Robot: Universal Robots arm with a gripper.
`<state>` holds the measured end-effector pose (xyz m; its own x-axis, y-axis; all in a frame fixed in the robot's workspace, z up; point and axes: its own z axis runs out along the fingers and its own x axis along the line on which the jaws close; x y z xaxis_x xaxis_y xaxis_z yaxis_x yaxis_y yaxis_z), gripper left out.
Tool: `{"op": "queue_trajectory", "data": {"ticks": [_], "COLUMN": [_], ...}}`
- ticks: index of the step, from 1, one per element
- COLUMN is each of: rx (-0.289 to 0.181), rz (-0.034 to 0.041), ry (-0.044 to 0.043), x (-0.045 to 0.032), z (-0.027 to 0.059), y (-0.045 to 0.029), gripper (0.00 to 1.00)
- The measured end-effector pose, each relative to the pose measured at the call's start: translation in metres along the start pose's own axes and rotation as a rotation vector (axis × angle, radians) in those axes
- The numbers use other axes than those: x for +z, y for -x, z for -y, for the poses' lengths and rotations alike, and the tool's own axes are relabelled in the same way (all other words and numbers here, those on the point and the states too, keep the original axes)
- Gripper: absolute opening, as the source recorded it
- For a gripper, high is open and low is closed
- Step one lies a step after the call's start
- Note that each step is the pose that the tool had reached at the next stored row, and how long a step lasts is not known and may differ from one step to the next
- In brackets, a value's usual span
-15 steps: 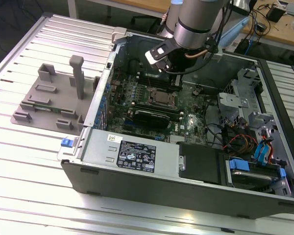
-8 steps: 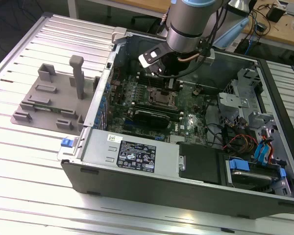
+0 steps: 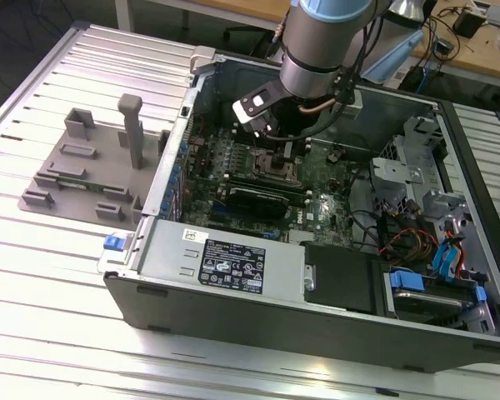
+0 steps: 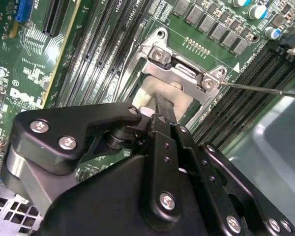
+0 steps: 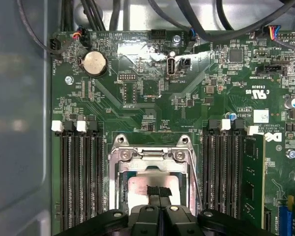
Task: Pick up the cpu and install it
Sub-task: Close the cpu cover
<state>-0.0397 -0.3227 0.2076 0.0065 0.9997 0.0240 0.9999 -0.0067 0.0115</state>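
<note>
The cpu [image 5: 137, 186] is a flat pale square lying level inside the metal-framed socket [image 5: 152, 153] on the green motherboard. My gripper [image 5: 159, 192] hangs straight over it. Its black fingers [image 5: 163, 191] are shut together, their tips at the middle of the chip's top plate. In the second wrist view the gripper [image 4: 162, 102] comes down onto the pale cpu [image 4: 148, 93] beside the socket frame [image 4: 179, 64]. In the exterior view the arm reaches into the open computer case, with the gripper [image 3: 279, 148] just above the socket [image 3: 277, 172].
The thin socket lever [image 4: 265, 89] sticks out sideways. Black memory slots [image 5: 81, 177] flank the socket, one holding a green module [image 5: 253, 182]. Case walls, cables and a drive cage [image 3: 425, 200] ring the board. A grey fixture tray [image 3: 92, 171] lies outside on the slatted table.
</note>
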Motion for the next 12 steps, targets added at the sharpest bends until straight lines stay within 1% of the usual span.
{"op": "queue_trajectory", "data": {"ticks": [2,4,8,11,12], "rx": [0.000,0.000,0.001,0.000,0.000], "rz": [0.0018,0.0012,0.0011,0.0019,0.0020], "ry": [-0.0011,-0.0007,-0.0011,-0.0009,-0.0009], "x": [0.0042,0.0057,0.0061,0.0058,0.0058], "z": [0.0003,0.0003,0.0000,-0.0039,-0.0040], "y": [0.0004,0.0004,0.0005,0.0009,0.0009], "gripper": [0.11,0.11,0.11,0.11,0.11]}}
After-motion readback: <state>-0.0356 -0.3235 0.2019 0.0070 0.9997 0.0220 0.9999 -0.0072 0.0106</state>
